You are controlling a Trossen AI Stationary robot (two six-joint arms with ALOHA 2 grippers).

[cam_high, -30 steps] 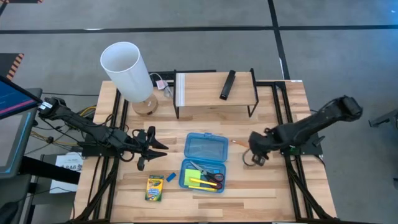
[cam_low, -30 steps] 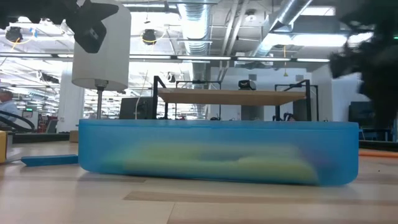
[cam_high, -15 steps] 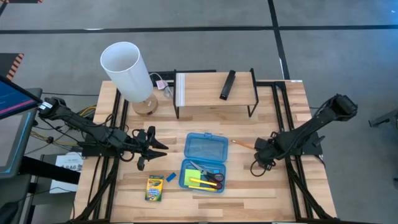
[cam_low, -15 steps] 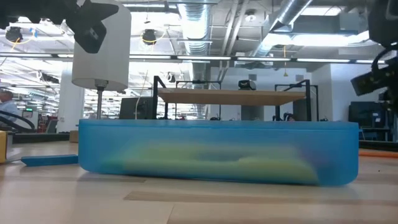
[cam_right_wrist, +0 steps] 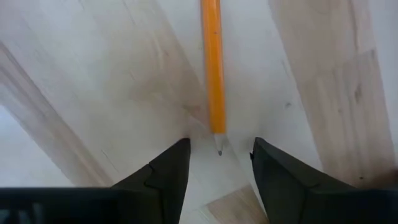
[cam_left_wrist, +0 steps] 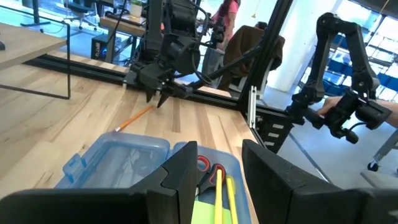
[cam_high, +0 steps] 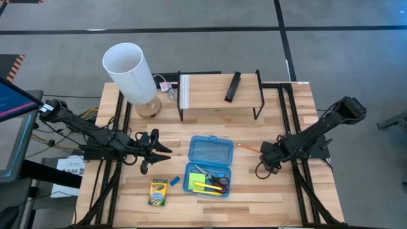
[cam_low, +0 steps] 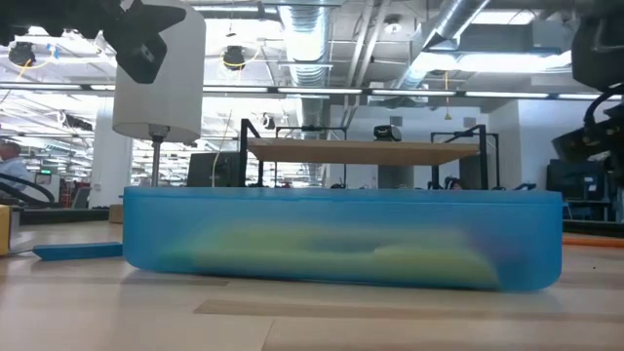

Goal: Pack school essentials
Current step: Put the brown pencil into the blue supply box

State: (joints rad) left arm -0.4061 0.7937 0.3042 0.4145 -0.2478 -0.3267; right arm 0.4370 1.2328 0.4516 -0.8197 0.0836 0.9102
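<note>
The open blue pencil case (cam_high: 208,165) lies at the table's middle. Its tray holds the red-handled scissors (cam_high: 215,179), the green sticky-note pad (cam_high: 191,182) and two yellow sticks (cam_high: 210,188). The crayon box (cam_high: 158,191) and the blue eraser (cam_high: 173,181) lie left of the tray. The orange pencil (cam_high: 248,147) lies flat right of the case. My right gripper (cam_right_wrist: 219,155) is open, low over the table, with a finger on either side of the pencil's tip (cam_right_wrist: 219,148), touching nothing. My left gripper (cam_left_wrist: 217,158) is open and hovers left of the case. No pale pen shows.
A white-shaded lamp (cam_high: 131,73) stands at the far left. A wooden shelf (cam_high: 219,88) on a black frame at the far middle carries a black bar (cam_high: 233,86). Bare wood lies near the front edge and around the pencil.
My right gripper has drawn back a little toward the table's right edge, uncovering more of the orange pencil, and has then held still at the pencil's tip. The pencil, the case and my left arm have kept their places.
</note>
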